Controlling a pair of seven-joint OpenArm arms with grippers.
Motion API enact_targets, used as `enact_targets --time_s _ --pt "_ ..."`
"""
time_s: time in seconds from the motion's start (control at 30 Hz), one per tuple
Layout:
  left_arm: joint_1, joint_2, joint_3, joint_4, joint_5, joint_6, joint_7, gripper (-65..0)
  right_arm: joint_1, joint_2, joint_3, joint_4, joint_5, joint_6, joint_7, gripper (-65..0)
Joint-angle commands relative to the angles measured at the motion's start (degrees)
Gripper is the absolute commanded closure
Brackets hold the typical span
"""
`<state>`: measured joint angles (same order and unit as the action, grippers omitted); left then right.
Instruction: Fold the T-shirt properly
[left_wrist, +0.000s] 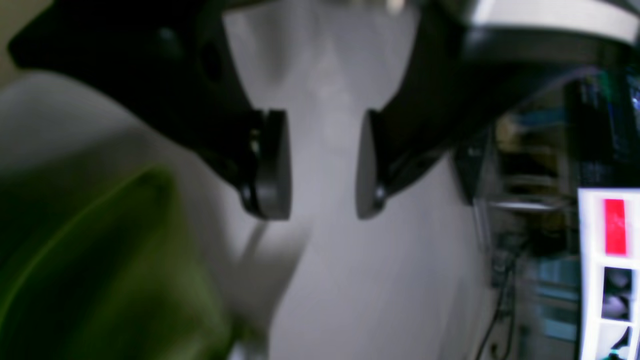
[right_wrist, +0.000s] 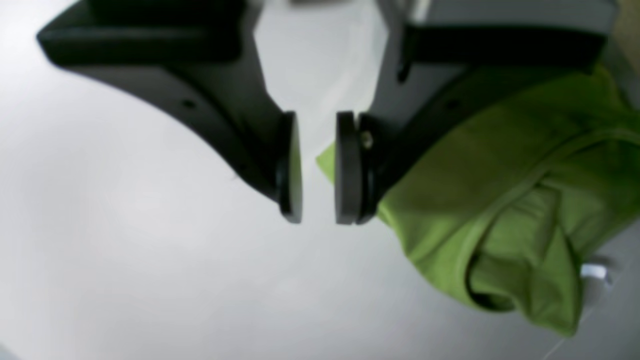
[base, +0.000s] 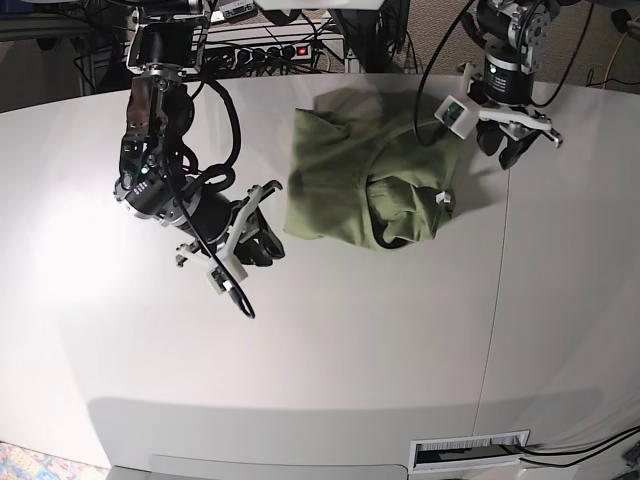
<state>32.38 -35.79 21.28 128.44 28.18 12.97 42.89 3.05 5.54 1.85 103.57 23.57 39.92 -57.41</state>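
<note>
We see a pale grey table (base: 330, 360) with a power strip (base: 270, 48) and cables behind its far edge. The T-shirt (base: 365, 185) lies bunched on the table's far half. Our left gripper (base: 508, 140) hangs just beside the shirt's far corner, jaws apart and empty. Our right gripper (base: 255, 235) hangs well above the table by the near corner, jaws partly parted, gripping nothing.

Bare table (base: 330, 350) all around; only T-shirt (base: 340, 190) heap blocks center-back.

The T-shirt (base: 350, 190) lies on the table (base: 330, 360) between both grippers.
</note>
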Motion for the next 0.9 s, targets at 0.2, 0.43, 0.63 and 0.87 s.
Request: enact_targets --time_s 0.2,0.43,0.63,0.87 --pt "-0.22 2.14 -0.07 6.56 -24.65 -2.78 -9.55 0.0 4.22 -1.31 -0.04 -2.73 -4.87 0.08 7.89 -3.9" --pt "-0.33 10.93 -0.04 6.56 -36.65 -13.92 -11.41 0.0 12.26 -3.41 -3.37 -16.94 -8.66 0.08 14.60 0.0" --pt "-1.16 17.31 -0.04 1.92 -37.31 -16.09 -13.86 0.0 17.73 -4.09 -9.75 -26.47 -11.85 0.08 15.89 0.0" --pt "-4.33 19.45 -0.04 -9.07 -36.68 -17.33 -15.96 0.0 16.76 -4.07 -12.66 -28.30 -11.58 0.08 9.16 0.0"
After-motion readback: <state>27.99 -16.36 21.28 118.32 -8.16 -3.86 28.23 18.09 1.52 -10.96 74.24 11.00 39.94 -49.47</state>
